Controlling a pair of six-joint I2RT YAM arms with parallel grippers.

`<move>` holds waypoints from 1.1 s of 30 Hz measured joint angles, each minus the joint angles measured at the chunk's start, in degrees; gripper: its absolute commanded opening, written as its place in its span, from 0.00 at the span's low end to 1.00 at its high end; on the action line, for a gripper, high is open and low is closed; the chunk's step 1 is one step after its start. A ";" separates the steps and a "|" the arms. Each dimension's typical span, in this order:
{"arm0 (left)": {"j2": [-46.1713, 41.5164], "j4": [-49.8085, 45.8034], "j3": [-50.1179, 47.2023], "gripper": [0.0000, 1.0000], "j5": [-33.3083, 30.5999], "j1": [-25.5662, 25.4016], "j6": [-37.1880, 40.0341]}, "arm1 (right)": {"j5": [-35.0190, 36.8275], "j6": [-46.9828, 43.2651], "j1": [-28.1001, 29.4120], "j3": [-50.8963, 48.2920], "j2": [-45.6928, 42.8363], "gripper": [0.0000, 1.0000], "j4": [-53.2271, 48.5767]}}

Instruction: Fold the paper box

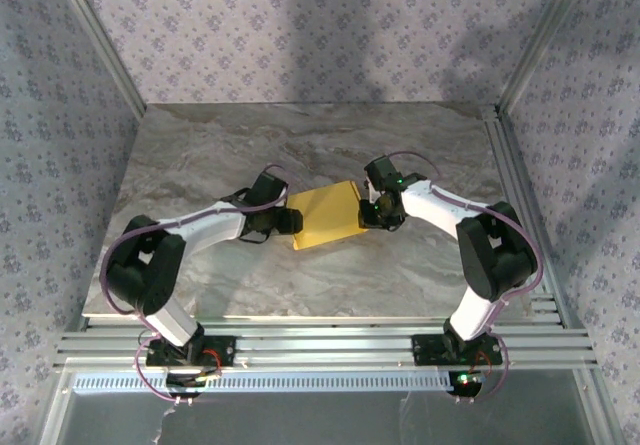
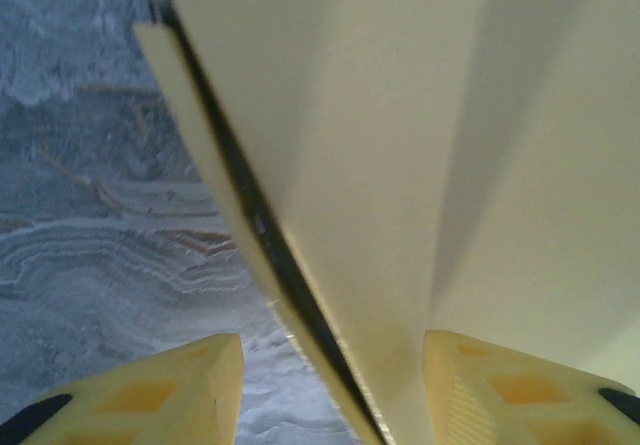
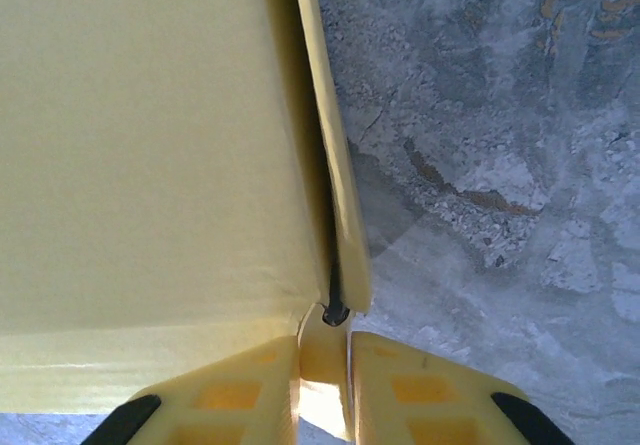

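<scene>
The paper box (image 1: 325,215) sits near the middle of the marble-patterned table (image 1: 300,135). In the top view it is a flat yellow rectangle turned at a slight slant. It lies between the 2 arms: the left gripper (image 1: 289,222) is at its left edge and the right gripper (image 1: 374,215) at its right edge. In the left wrist view the left gripper (image 2: 332,353) is open, its 2 yellow fingers (image 2: 150,395) standing well apart. The pale cream face of the paper box (image 2: 400,115) runs down between them, and a dark slit along its edge separates 2 layers of card. The card reaches the finger on the right of that view, while the finger on the left stands clear of it with bare table showing in the gap. In the right wrist view the right gripper (image 3: 325,353) is clamped on the paper box (image 3: 150,145). Its 2 fingers (image 3: 230,395) are nearly together, with a thin yellow flap pinched upright between them. That narrow flap runs away from the fingertips along the edge of a broad yellow panel, with a small dark gap where the 2 meet just ahead of the fingertips. A soft shadow falls on the table beside the flap. I cannot tell whether the box rests fully on the table or is raised off it at 1 side.
</scene>
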 measured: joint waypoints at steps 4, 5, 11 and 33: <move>1.18 -0.09 1.20 0.42 0.04 0.00 0.39 | 0.20 -0.83 -0.11 0.61 0.00 0.27 -0.85; 1.60 -0.11 1.62 0.41 0.11 0.00 0.57 | 0.20 -1.09 -0.11 0.81 0.00 0.28 -0.92; 3.54 0.13 3.26 0.31 0.07 -0.42 0.70 | 0.20 -1.92 -0.39 1.33 -1.09 0.36 -1.22; 4.17 -0.04 4.22 0.19 -0.07 -0.42 0.11 | -1.55 11.98 8.35 -13.14 -15.15 0.38 9.25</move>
